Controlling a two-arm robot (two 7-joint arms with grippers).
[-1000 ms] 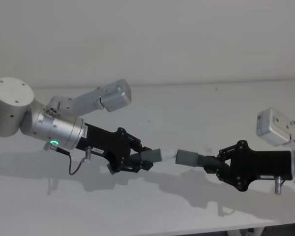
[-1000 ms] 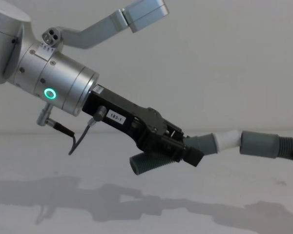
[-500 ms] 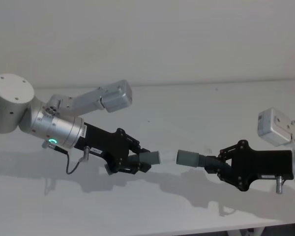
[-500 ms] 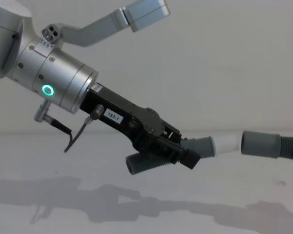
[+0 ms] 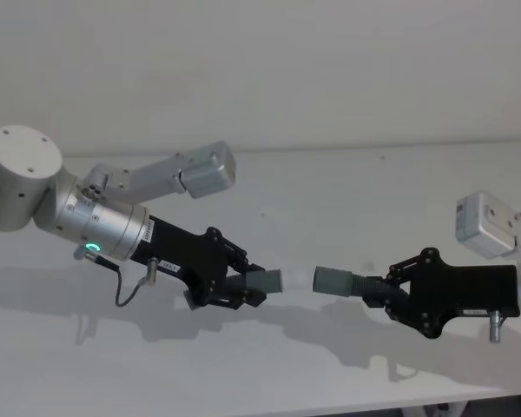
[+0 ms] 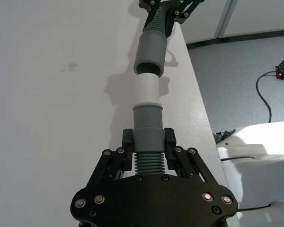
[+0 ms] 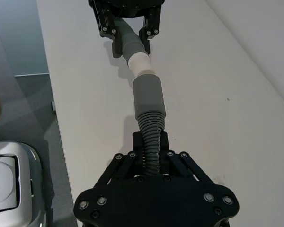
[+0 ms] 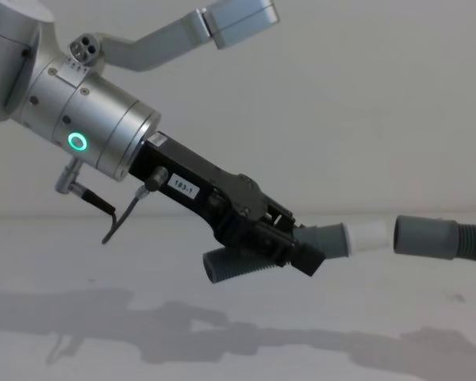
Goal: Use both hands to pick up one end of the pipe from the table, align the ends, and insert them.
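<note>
Holding above the table (image 5: 347,191): left tool (image 5: 234,287), clamped on the white-tipped hose piece (image 5: 269,281); right tool (image 5: 391,297), clamped on the open-sleeved hose piece (image 5: 334,281). White spigot (image 8: 369,236) and sleeve (image 8: 424,236) face each other, just apart, roughly in line.

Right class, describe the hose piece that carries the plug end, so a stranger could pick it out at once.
Start at the silver cylindrical wrist with the green ring light, above the white matte table. Its black left gripper is shut on a dark grey ribbed hose piece. Unlike the all-grey sleeve piece facing it, this one ends in a short white spigot.
</note>
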